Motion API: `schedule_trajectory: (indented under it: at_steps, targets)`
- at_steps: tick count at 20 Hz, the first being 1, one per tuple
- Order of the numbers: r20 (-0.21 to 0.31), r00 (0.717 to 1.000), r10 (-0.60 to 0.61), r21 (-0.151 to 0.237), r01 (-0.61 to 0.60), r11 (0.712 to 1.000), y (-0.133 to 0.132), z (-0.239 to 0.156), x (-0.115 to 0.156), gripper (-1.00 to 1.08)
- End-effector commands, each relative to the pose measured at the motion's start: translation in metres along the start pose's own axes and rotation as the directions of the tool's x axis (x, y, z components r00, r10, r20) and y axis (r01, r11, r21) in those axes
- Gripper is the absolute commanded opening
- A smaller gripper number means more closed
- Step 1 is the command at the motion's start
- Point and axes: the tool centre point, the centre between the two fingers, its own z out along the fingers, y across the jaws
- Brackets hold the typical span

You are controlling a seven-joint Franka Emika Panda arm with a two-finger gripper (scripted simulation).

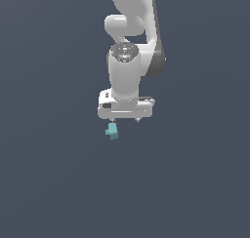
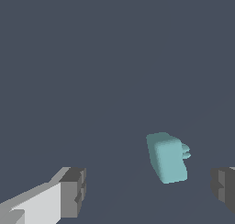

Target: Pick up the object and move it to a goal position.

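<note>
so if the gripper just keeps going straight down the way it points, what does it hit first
Most likely the teal object. In the wrist view it lies ahead of the open gripper, between the two fingers but nearer one of them. That finger might clip it, though depth is hard to judge.

Both renders are looking dim and flat, with a uniform dark slate-blue background filling each frame and showing no horizon or texture. Soft light is falling from above in the exterior view, brightening the glossy white robot arm (image 1: pixel 128 71) and leaving a small speckled highlight on its round joint cap. The small teal blocky piece (image 2: pixel 167 158) is showing a paler upper face and darker sides in the wrist view. No cast shadows are appearing. Edges are looking slightly soft and low-resolution; nothing is showing glare, lens distortion or focus blur.
</note>
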Motion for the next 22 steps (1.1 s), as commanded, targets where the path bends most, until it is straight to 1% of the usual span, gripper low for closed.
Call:
schedule_trajectory:
  at_steps: [1, 4, 8, 11, 16, 22]
  targets:
    - [0.0, 1.0, 0.0, 0.0, 0.0, 1.0, 0.0, 0.0, 0.0, 1.0]
    - [-0.009, 1.0, -0.006, -0.004, 0.006, 1.0, 0.001, -0.003, 0.001, 1.0]
    - [-0.04, 0.999, -0.024, -0.019, 0.023, 1.0, 0.003, -0.018, 0.006, 1.0]
    - [-0.051, 0.998, -0.027, -0.024, 0.026, 0.999, 0.002, -0.024, 0.008, 1.0]
    - [-0.047, 0.998, -0.03, -0.023, 0.029, 0.999, 0.004, -0.02, 0.007, 1.0]
    - [-0.035, 0.998, -0.058, -0.022, 0.057, 0.998, 0.017, -0.001, 0.001, 1.0]
